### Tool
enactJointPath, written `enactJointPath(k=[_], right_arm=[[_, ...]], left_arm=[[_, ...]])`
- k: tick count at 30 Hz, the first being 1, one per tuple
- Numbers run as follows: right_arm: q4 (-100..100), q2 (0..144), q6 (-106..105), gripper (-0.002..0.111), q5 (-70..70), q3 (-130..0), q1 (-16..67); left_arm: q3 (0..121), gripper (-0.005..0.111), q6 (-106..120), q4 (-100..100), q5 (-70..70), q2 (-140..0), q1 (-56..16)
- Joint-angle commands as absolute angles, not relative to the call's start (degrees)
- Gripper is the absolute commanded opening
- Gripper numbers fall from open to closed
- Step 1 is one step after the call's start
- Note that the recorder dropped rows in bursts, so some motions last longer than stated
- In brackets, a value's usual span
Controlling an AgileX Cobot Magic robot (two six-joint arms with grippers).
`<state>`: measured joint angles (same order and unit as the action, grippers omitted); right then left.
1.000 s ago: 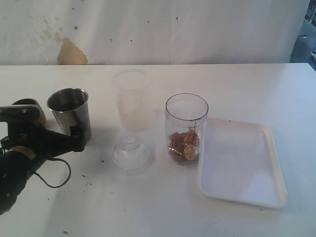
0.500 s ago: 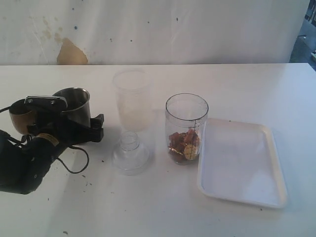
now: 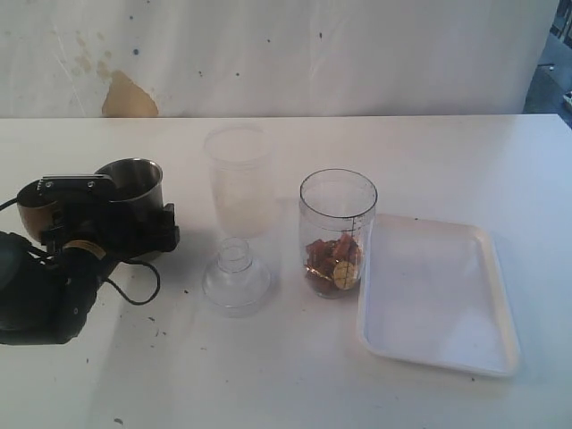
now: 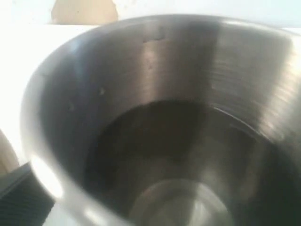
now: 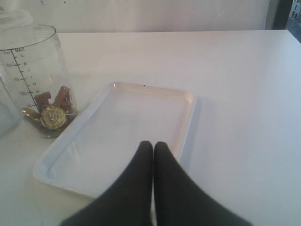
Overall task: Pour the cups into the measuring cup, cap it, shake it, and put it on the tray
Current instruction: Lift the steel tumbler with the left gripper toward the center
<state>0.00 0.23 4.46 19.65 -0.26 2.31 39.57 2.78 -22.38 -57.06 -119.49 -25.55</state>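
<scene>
Since the steel tumbler [image 3: 134, 175] looks next to pour into the measuring cup [image 3: 338, 234], L gripper [image 3: 125, 222] sits spread wide at it, R gripper [image 5: 153, 146] idle, pressed together over the tray [image 5: 184, 100].

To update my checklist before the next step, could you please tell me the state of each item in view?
Steel tumbler: upright, looks empty.
Wooden cup: upright, partly hidden.
Measuring cup: upright, uncapped, holds brown pieces.
Clear cap: off, on table.
Frosted cup: upright.
Tray: empty.
Left gripper: open at the tumbler.
Right gripper: shut.
</scene>
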Motion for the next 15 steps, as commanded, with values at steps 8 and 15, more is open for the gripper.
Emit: enactJointPath(k=[8,15], right_arm=[[0.0,0.0,4.74,0.0,19.57,0.0,2.21],[0.0,0.0,4.74,0.0,19.57,0.0,2.21]], left_arm=[[39.75,0.105,2.98,-23.05,-58.84,-119.43,-25.28],[39.75,0.105,2.98,-20.35,-58.84,-119.43,-25.28]])
